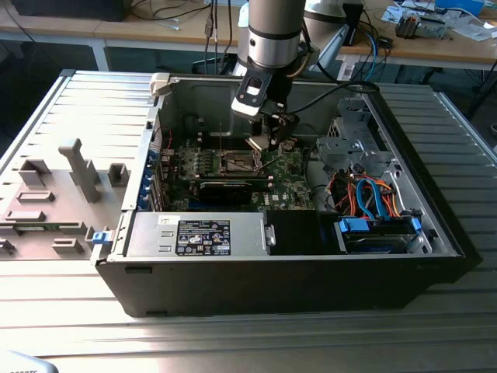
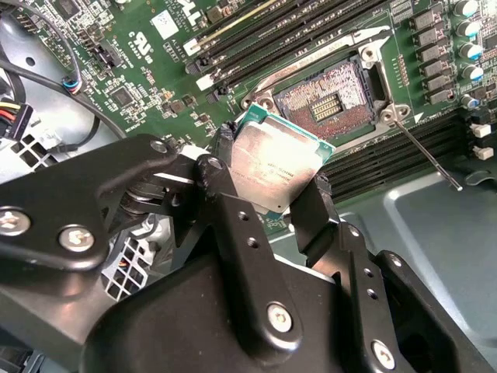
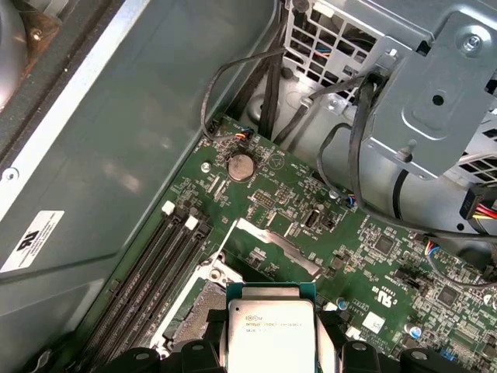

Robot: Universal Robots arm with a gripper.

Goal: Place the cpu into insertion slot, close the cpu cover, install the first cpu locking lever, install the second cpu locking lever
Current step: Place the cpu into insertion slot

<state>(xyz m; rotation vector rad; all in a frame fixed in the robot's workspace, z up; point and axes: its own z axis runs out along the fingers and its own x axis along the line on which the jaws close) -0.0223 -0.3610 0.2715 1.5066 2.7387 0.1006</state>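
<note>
Plainly, one gripper [image 2: 268,180] clamped on one cpu [image 2: 276,159] (silvery top showing), near one uncovered insertion slot [image 2: 326,105].

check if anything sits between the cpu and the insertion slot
Nothing visible does. The gripper holds the cpu near the insertion slot, whose dark centre lies uncovered in the second wrist view; the locking lever sticks out to one side, off the opening.
</note>
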